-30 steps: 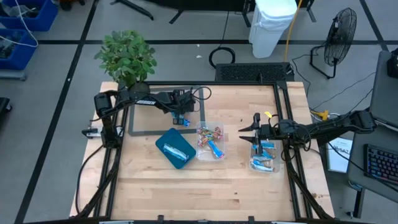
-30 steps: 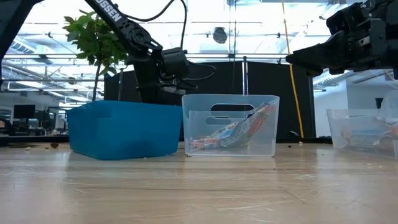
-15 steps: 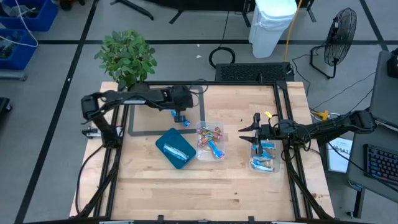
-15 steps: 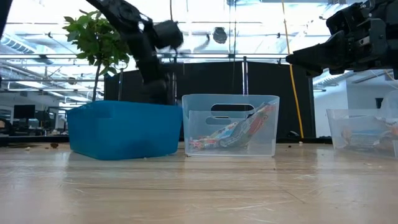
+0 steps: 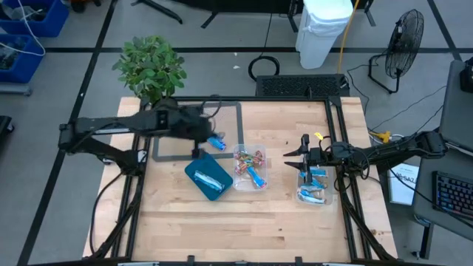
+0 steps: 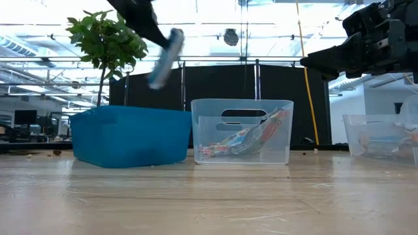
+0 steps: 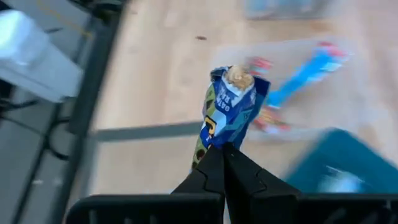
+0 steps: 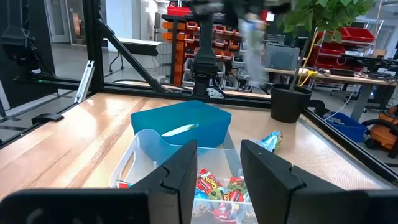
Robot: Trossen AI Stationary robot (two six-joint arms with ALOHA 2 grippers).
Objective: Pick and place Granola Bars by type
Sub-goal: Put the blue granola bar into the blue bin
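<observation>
My left gripper (image 7: 221, 150) is shut on a dark blue granola bar (image 7: 229, 106) and hangs high over the table just beyond the teal tray (image 5: 207, 176). In the low view this bar (image 6: 163, 59) is a blur above the tray (image 6: 130, 136). A clear tub (image 5: 250, 167) holds red/green bars and one blue bar. A second tub (image 5: 313, 186) holds light blue bars. Another blue bar (image 8: 270, 140) lies flat on the table beside the tray. My right gripper (image 8: 217, 167) is open and hovers above the table between the two tubs. My left gripper pinches the dark blue bar by one end of its wrapper (image 7: 212, 142) between the two fingers. The rest of the bar sticks out past the fingertips. It is lifted clear of the table and the tray.
A potted plant (image 5: 151, 68) stands at the table's far left corner. A grey tape rectangle (image 5: 238, 122) marks the table beyond the tray. Bare wood fills the near half of the table. Black frame rails run along both sides.
My left gripper has risen from table height behind the tray to well above it, drawing back a little toward the table's left, and the dark blue bar has come up with it, clear of the table. The right arm has stayed still.
</observation>
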